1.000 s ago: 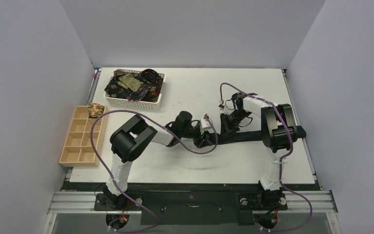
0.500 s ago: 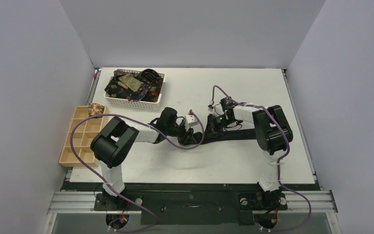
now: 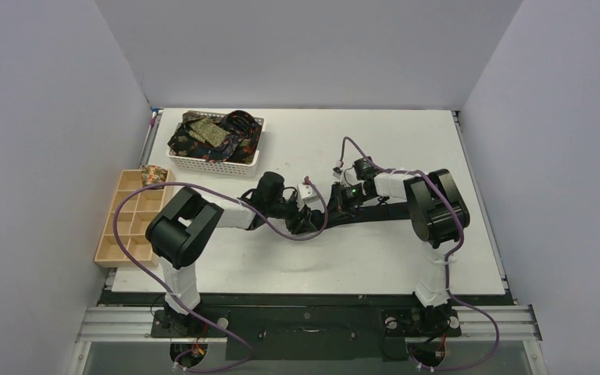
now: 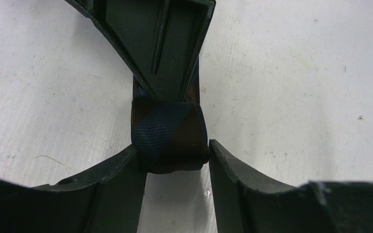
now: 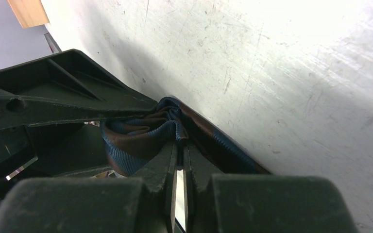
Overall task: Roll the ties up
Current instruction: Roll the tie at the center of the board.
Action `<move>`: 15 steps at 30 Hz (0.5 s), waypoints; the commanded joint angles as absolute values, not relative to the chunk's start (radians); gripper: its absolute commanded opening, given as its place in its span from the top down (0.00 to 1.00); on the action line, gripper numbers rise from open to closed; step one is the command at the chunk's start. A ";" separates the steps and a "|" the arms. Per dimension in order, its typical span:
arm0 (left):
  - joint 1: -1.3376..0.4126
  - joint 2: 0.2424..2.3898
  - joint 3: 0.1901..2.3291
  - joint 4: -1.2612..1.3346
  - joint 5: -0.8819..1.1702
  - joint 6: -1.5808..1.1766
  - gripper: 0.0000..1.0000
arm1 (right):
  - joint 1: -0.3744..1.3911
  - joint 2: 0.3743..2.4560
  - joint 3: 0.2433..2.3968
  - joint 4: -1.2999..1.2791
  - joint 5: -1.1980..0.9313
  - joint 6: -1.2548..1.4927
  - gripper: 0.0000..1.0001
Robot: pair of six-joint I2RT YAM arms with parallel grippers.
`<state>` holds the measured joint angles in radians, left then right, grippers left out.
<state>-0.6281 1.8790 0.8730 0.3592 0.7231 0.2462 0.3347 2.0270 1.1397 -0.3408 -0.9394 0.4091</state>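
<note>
My right hand is clenched tight, its tips pinching a bunched fold of the tie just where the flat strip meets the coil. My left hand faces it and cups the rolled end, one finger against each side. I read that as a light grasp, though I cannot tell how hard it squeezes. The two hands meet near the middle of the bench, and the unrolled tail lies flat from there toward the right edge, passing under my right arm. The fabric is a dark blue and brown stripe, thin, soft and limp. I expect it to be light, to slide under hard plastic fingers, and to spring loose if the coil is let go. I would take the coil by its two sides, as it is cupped now, and pin the strip close behind it. Farther out, a white basket at the far left corner holds more ties, and a wooden tray along the left edge carries one finished roll.
</note>
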 commanded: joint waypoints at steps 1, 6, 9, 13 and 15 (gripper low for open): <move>-0.654 1.904 0.893 0.440 0.761 0.243 0.56 | 0.347 2.101 1.101 -0.238 -0.723 0.364 1.00; -0.672 1.906 0.942 0.440 0.728 0.269 0.63 | 0.355 2.107 1.097 -0.255 -0.736 0.356 1.00; -0.693 1.927 0.993 0.390 0.702 0.287 0.64 | 0.368 2.111 1.095 -0.257 -0.749 0.358 1.00; -0.722 1.986 1.043 0.306 0.647 0.362 0.66 | 0.370 2.111 1.104 -0.262 -0.761 0.359 1.00; -0.733 2.023 1.055 0.264 0.610 0.369 0.67 | 0.369 2.108 1.109 -0.271 -0.769 0.353 1.00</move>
<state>-0.6746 1.9381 0.9905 0.3035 0.6586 0.3016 0.3332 2.0274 1.1324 -0.3264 -0.9482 0.4152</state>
